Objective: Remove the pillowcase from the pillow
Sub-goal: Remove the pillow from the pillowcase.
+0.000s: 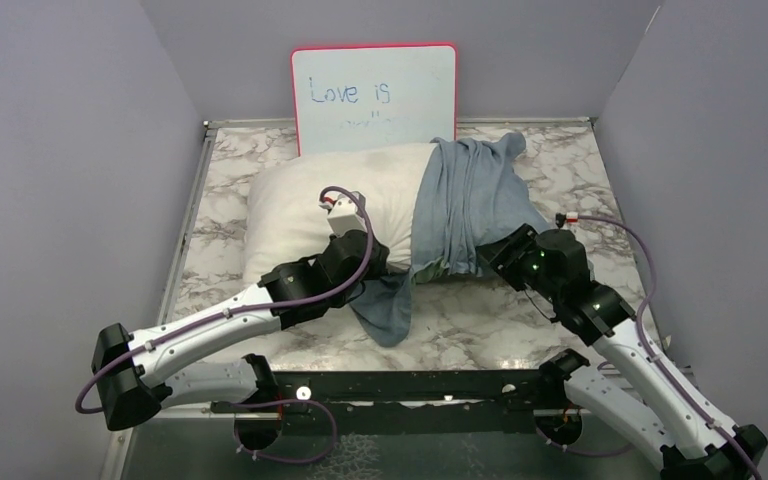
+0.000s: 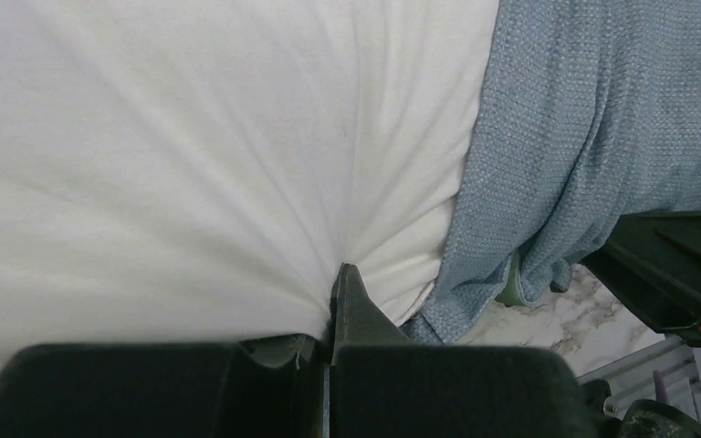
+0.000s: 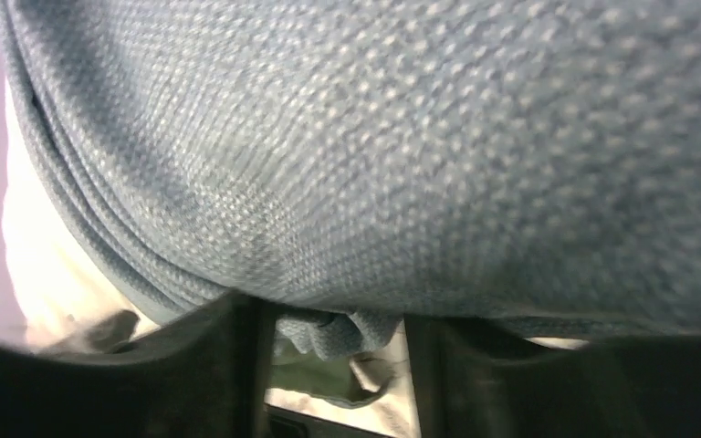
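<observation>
Marble tabletop [image 1: 520, 320] carries everything. Pillow [image 1: 300, 205] lies across the middle, long side left to right, with its left two thirds bare white. Pillowcase [image 1: 465, 200] sits only on the pillow's right end, bunched into folds, blue-grey face out. One flap drapes off the near edge onto the tabletop between the two arms, and a far corner lies on the marble just right of the whiteboard [image 1: 373, 95]. A sliver of green inner face peeks out at the near hem. The whiteboard stands upright at the back wall, red frame, "Love is" written on it, and the pillow's far edge overlaps its bottom edge. Left arm reaches in from the near left and crosses the pillow's near edge. Left hand [image 2: 340, 278] is pressed together on a pinch of pillow fabric close to the pillowcase hem. In the left wrist view wrinkles fan out from the tips, so it grips pillow, not case. Right arm comes in from the near right. Right hand [image 3: 333, 333] is up against the near right side of the pillowcase. The right wrist view shows its fingers [image 3: 228, 338] apart with a rolled hem of blue cloth between them. That hem isn't actually clamped yet. A purple cable [image 1: 355, 215] loops over the left wrist.
</observation>
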Action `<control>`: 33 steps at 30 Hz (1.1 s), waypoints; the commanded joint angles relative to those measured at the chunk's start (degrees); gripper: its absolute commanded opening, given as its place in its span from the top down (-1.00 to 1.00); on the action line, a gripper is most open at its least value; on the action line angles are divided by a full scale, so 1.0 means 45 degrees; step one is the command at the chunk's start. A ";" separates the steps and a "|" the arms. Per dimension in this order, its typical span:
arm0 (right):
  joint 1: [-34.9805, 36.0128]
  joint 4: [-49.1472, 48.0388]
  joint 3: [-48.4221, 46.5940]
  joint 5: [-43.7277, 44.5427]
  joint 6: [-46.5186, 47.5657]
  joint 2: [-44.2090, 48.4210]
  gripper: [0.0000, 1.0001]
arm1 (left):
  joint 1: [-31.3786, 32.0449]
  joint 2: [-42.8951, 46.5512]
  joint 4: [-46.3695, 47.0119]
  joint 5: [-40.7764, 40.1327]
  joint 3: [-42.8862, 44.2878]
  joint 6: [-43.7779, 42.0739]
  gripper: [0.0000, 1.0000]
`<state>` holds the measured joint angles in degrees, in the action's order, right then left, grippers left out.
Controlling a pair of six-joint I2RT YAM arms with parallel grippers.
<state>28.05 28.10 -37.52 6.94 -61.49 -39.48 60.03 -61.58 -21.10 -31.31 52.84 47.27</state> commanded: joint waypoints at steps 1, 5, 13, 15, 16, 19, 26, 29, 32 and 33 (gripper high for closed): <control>-0.0057 -0.0375 -0.0237 -0.0136 0.0238 -0.0772 -0.25 | 0.0058 0.0006 0.0198 -0.0192 0.0895 -0.0562 1.00; -0.0044 0.0083 -0.0362 0.1032 0.0664 -0.1088 0.37 | 0.0058 0.0267 0.0112 -0.0202 0.0932 -0.0548 1.00; -0.0044 0.2613 -0.2072 0.6149 0.2631 -0.0409 0.97 | -0.0306 0.1218 -0.1204 -0.1548 0.0751 -0.0588 1.00; -0.0059 0.3488 -0.2651 0.7651 0.3079 -0.0321 0.99 | -0.0595 0.1526 -0.1686 -0.1828 0.0677 -0.0570 1.00; -0.0047 0.3891 -0.2958 0.8267 0.3131 -0.0248 0.99 | -0.0743 0.1704 -0.1957 -0.1980 0.0623 -0.0448 1.00; -0.0047 0.4499 -0.3458 0.9344 0.3255 0.0363 0.99 | -0.1390 0.2493 -0.2337 -0.2186 0.0267 -0.0215 1.00; -0.0044 0.3160 -0.3392 0.6380 0.4422 0.1466 0.94 | -0.2149 0.2719 -0.2201 -0.0831 0.0302 -0.0357 1.00; -0.0042 0.2661 -0.3013 0.3140 0.4002 0.1400 0.69 | -0.2149 0.2333 -0.1500 0.0144 0.0199 -0.0353 1.00; -0.0045 0.2087 -0.2516 0.0301 0.3274 0.1367 0.27 | -0.2147 0.2020 -0.0894 0.0911 0.0119 -0.0263 1.00; -0.0045 0.1785 -0.2311 -0.0548 0.3065 0.1425 0.14 | -0.2148 0.1934 -0.0762 0.1038 0.0114 -0.0237 1.00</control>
<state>28.01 42.11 -50.65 22.35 -45.06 -33.36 51.05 -51.86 -29.30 -29.65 53.56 47.27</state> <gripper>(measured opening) 0.335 0.017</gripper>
